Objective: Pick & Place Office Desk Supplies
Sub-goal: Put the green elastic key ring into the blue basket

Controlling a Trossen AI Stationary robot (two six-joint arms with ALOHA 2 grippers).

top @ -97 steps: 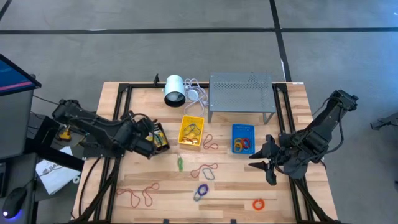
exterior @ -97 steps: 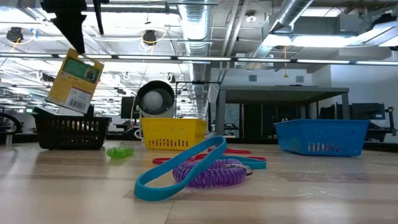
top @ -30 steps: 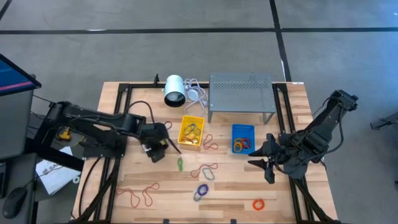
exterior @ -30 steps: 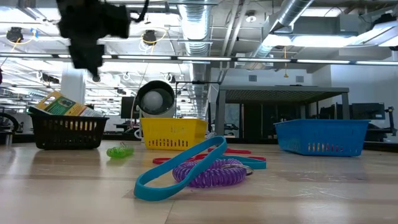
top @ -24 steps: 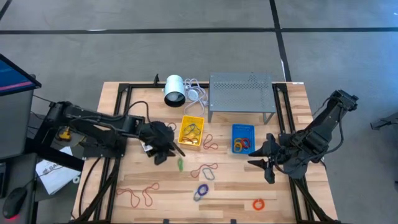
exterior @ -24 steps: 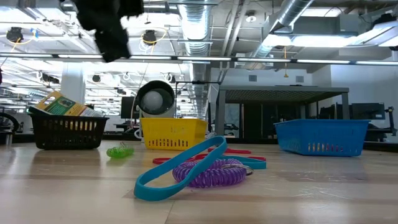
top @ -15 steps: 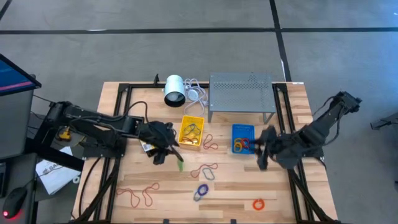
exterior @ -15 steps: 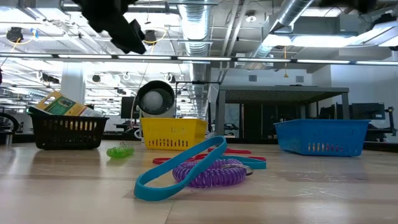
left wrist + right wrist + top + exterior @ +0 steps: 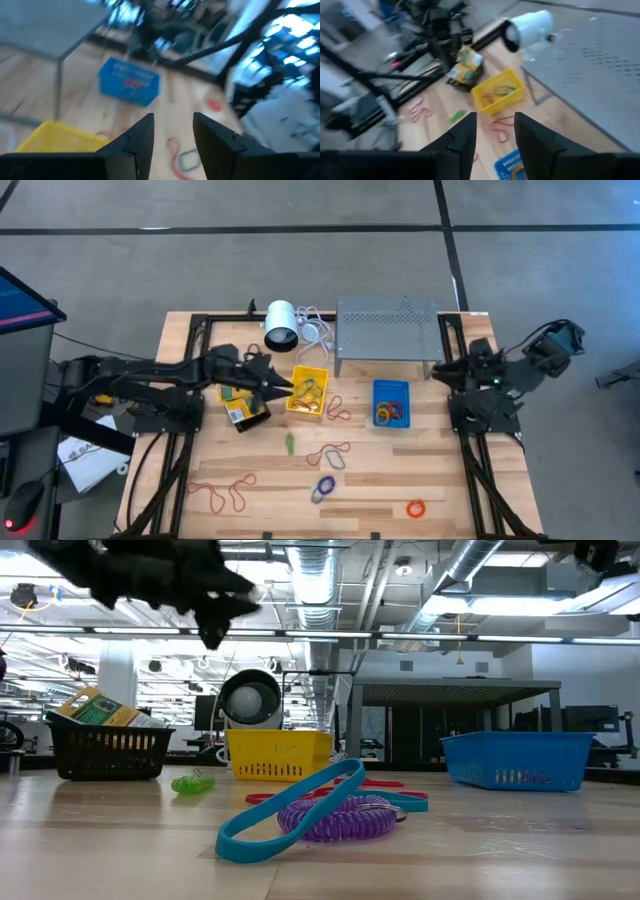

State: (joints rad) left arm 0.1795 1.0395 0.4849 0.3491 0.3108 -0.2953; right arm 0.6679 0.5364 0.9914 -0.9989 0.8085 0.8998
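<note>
left gripper (image 9: 281, 383): centre-left, beside yellow bin (image 9: 307, 392)
yellow-and-green packets (image 9: 243, 403): in black bin (image 9: 247, 419)
right gripper (image 9: 447, 370): right of blue bin (image 9: 390, 402)

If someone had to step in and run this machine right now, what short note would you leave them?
Left end effector: open, empty, above the table near the yellow bin.
Right end effector: open, empty, raised at the table's right edge.
Done: yellow-and-green packet lies in the black bin. Yellow bin and blue bin already hold some bands.
Left: loose on the table are the green band, red bands, purple coil, orange band and blue band.
</note>
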